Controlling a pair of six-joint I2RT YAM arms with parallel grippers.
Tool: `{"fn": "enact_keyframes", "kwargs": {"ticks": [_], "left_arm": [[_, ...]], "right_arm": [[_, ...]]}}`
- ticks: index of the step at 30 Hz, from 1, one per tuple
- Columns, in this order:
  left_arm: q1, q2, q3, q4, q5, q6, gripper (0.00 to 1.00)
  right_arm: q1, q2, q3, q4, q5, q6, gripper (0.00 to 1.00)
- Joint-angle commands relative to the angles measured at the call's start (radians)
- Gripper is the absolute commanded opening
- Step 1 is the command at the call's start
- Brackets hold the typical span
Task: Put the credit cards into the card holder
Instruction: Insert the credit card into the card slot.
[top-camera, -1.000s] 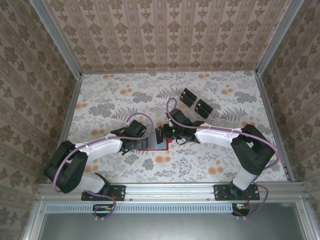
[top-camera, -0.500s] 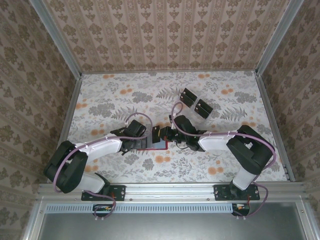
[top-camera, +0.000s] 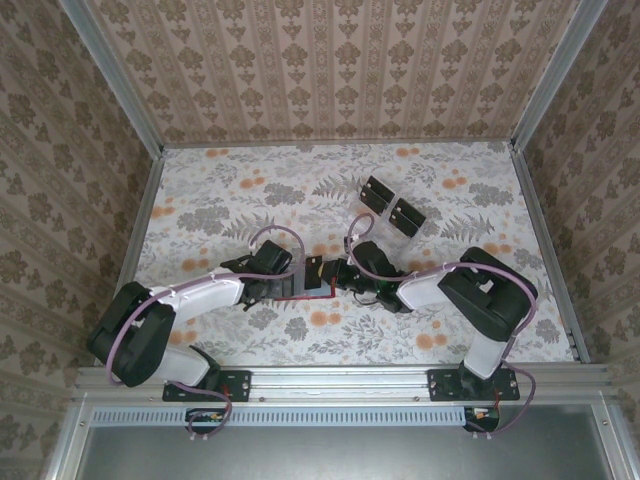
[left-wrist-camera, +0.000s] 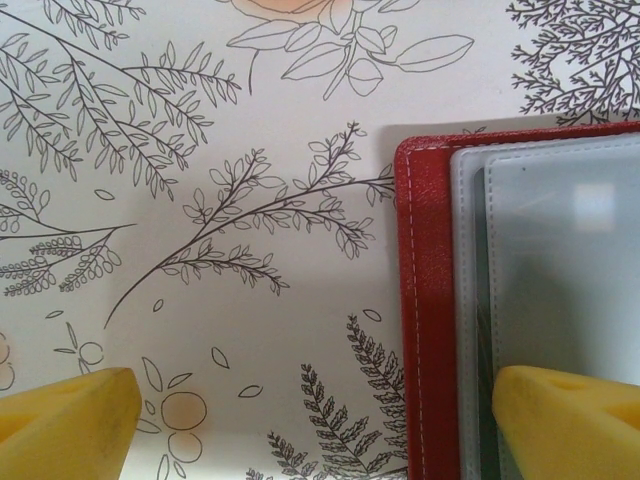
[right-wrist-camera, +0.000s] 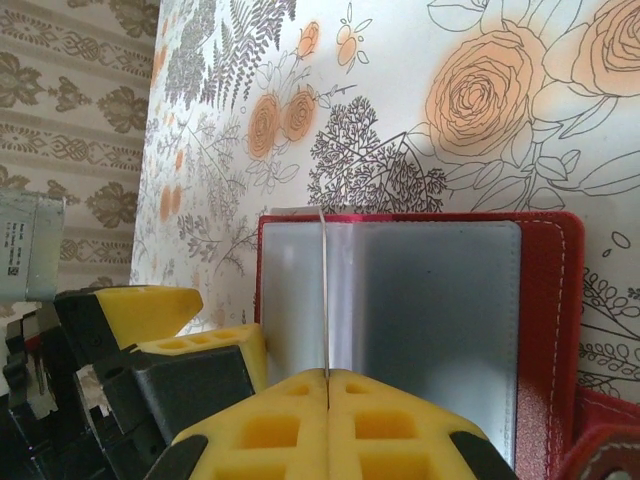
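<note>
Lying open and flat just below the middle of the top view: the red wallet (top-camera: 298, 294), set on the flower-printed table (top-camera: 230, 190), with both arms meeting over it.

- Wallet, left wrist view: the red stitched edge (left-wrist-camera: 425, 300) runs down the right half of the frame, with grey-clear pockets (left-wrist-camera: 560, 250) inside it.
- Wallet, right wrist view: the red cover (right-wrist-camera: 545, 300) frames the same pockets (right-wrist-camera: 430, 300) across the centre. A second red flap shows at the lower right corner.
- Left gripper (top-camera: 290, 278): reaches in from the left. In its own view (left-wrist-camera: 315, 430) the jaws are spread wide and hold nothing. One yellow fingertip (left-wrist-camera: 65, 420) is over bare table at the lower left. The other fingertip (left-wrist-camera: 565, 420) is over the wallet's pockets at the lower right. Whether it touches them I cannot tell. Its yellow pads also show at the lower left of the right wrist view (right-wrist-camera: 130, 310).
- Right gripper (top-camera: 333, 273): reaches in from the right. In its own view (right-wrist-camera: 327, 385) the yellow fingers are pressed together on a thin card (right-wrist-camera: 322, 290). The card is seen edge-on as a fine line and stands upright over the left part of the pockets.
- Credit cards (top-camera: 378, 193): black rectangles lying in two groups up and to the right of centre in the top view, well apart from the wallet.
</note>
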Motion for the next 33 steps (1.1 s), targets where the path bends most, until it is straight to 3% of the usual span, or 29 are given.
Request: {"fn": "enact_keyframes", "kwargs": {"ticks": [1,33], "left_arm": [[0.005,0.0,-0.033,-0.064,-0.024,-0.01,1.0],[0.003,0.004,-0.031,-0.067,-0.024,-0.011,1.0]], "right_arm": [[-0.005,0.031,-0.016,0.1,0.022,0.033,0.0],[-0.006,0.11,-0.015,0.157,-0.067,0.091,0.0]]}}
